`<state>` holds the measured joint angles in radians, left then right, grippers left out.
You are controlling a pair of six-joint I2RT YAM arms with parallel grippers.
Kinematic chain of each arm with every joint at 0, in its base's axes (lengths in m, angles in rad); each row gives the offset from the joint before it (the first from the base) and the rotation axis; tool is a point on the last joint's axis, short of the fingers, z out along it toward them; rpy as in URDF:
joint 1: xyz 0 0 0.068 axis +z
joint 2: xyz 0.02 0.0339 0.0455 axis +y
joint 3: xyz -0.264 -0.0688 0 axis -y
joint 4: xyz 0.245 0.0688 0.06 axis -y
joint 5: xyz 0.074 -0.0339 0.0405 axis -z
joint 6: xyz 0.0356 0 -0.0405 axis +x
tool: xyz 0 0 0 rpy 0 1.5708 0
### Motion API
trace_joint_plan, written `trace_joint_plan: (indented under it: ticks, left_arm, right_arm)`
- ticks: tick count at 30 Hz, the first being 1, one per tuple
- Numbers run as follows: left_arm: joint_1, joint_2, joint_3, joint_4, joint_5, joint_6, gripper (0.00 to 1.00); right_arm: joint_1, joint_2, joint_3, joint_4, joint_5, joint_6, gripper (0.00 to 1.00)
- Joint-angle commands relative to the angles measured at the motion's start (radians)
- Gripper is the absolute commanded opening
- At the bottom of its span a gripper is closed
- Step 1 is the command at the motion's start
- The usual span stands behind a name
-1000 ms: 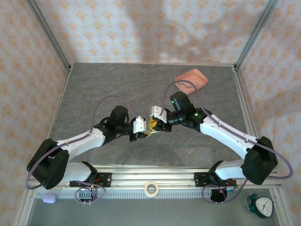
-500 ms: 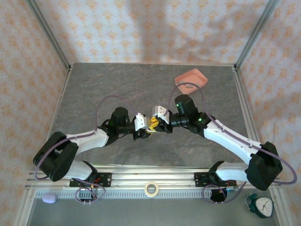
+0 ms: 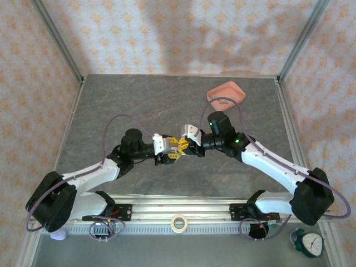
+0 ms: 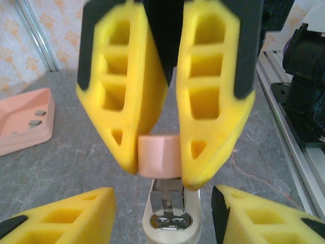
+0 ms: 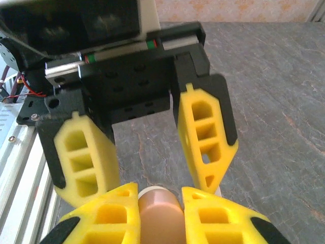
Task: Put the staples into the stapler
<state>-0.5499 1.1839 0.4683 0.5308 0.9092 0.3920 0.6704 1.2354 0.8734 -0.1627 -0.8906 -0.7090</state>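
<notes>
Stapler held between the two arms, at the middle of the table

The right gripper [image 5: 160,198] is closed on the pink stapler [image 4: 158,155]. The left gripper [image 4: 162,201] stands open around its lower end and holds nothing. The staples [image 4: 35,122] lie in the pink tray [image 4: 25,141], well apart. I think the right one should hold steady, with the metal channel facing the left one.
</notes>
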Motion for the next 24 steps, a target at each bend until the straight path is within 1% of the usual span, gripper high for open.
trace_joint_plan:
  ticks: [1, 6, 11, 13, 17, 24]
  left_arm:
    - [-0.002, -0.026, -0.006, -0.039, -0.002, 0.015, 0.5]
    - [-0.002, -0.008, 0.018, -0.129, -0.024, 0.069, 0.33]
    - [-0.002, 0.026, 0.021, -0.136, -0.04, 0.084, 0.22]
    - [-0.002, 0.046, 0.027, -0.134, -0.046, 0.087, 0.2]
    - [-0.002, 0.089, 0.036, -0.102, -0.043, 0.076, 0.18]
    - [-0.007, 0.171, 0.037, 0.054, -0.03, 0.009, 0.18]
  right_arm:
    - [-0.003, 0.005, 0.014, 0.006, -0.01, -0.013, 0.15]
    - [-0.003, -0.001, 0.021, 0.01, -0.023, -0.012, 0.15]
    - [-0.003, -0.026, 0.02, 0.042, -0.038, 0.008, 0.15]
    - [-0.003, -0.035, 0.016, 0.071, -0.047, 0.027, 0.15]
    - [-0.005, -0.045, 0.0, 0.145, -0.058, 0.075, 0.14]
    - [-0.005, -0.046, -0.036, 0.281, -0.071, 0.163, 0.13]
